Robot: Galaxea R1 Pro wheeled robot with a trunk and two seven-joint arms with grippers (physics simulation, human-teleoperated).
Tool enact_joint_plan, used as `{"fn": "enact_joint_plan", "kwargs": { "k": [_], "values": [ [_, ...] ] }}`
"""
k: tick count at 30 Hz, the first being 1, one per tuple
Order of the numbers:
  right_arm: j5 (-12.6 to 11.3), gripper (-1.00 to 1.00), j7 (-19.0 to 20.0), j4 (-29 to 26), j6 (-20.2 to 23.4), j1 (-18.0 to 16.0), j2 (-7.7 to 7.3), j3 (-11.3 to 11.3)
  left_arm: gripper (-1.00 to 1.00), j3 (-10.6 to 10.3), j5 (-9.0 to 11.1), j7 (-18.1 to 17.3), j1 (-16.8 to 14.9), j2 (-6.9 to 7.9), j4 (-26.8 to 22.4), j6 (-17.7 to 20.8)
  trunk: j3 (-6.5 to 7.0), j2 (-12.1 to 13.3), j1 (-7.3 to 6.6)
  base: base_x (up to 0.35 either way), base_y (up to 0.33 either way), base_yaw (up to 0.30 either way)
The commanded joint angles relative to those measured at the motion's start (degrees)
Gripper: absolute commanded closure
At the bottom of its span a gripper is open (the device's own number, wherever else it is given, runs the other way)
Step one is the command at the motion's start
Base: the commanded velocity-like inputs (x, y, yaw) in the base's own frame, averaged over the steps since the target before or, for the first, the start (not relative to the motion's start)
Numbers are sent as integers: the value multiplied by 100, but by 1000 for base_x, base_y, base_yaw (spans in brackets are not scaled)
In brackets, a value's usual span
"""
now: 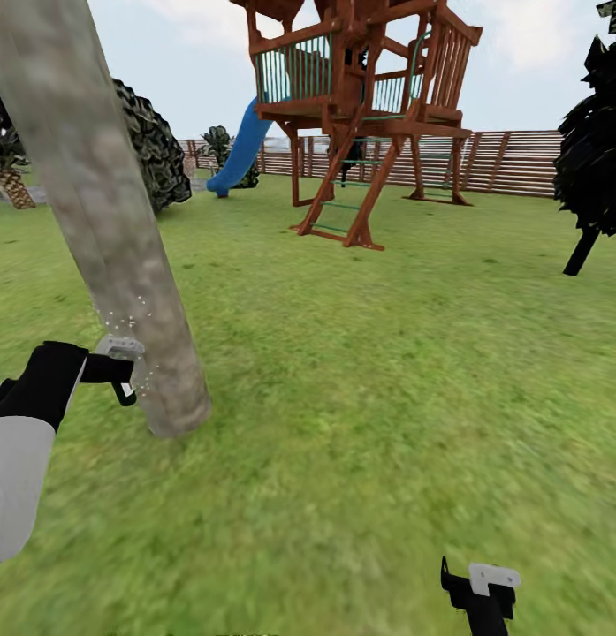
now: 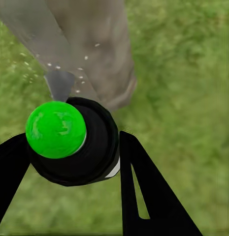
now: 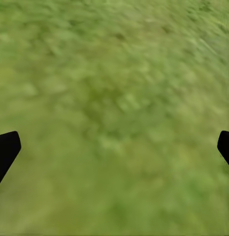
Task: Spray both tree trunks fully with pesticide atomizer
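grey-brown trunk speckled with spray at the lawn's near left

mottled grey-brown and beige bark is seen on the tree trunk [image 1: 113,238], which leans across the left of the head view and meets the lawn [image 1: 361,371] at the near left. the left gripper [image 1: 124,375] is held just beside the trunk's lower part, and it is clamped around the pesticide atomizer [image 2: 80,147], a black cylindrical bottle whose top is shown bright green in the left wrist view. the bottle is gripped between the two black fingers [image 2: 144,187]. a loose scatter of tiny whitish specks, the pesticide [image 1: 131,322], is seen between the gripper and the bark and on the trunk's surface [image 2: 94,54].

the right gripper [image 1: 481,590] is held low at the near right over bare grass, well apart from the trunk; its fingertips [image 3: 7,147] are spread wide with nothing between them.

farther off, a wooden playhouse [image 1: 361,97] with a blue slide [image 1: 241,150] is set before a brown slatted fence [image 1: 511,163]. a dark tree [image 1: 595,150] is seen at the far right.
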Motion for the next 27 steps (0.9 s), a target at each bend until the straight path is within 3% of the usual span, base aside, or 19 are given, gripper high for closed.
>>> {"fn": "enact_joint_plan", "kwargs": {
  "k": [1,7,12,18,19,23,25,27],
  "values": [
    [0,-100,0,0,0,0,0,1,100,5,2,1,0,-4,2,-3,0,0,0,0,-272,274],
    [0,-100,0,0,0,0,0,1,100,19,4,20,0,-9,4,-14,0,0,0,0,-272,260],
    [0,-100,0,0,0,0,-2,-3,100,19,2,50,0,-16,6,-15,0,0,0,0,-272,15],
    [-2,-100,0,0,1,0,0,-3,100,23,-9,153,0,-222,30,-6,0,0,0,0,-272,0],
    [-1,-100,0,0,0,0,0,-3,100,45,-12,212,3,-202,49,-6,0,0,0,0,-272,0],
    [-6,-100,0,0,0,0,-1,-3,100,223,-15,387,174,139,88,-21,0,0,0,0,-272,9],
    [-5,-100,-1,0,0,0,0,-3,100,232,1,734,277,122,91,-23,0,0,0,0,-272,187],
    [-5,-100,0,0,0,0,0,-3,100,236,22,965,299,11,90,-17,0,0,0,44,-272,254]
  ]
}}
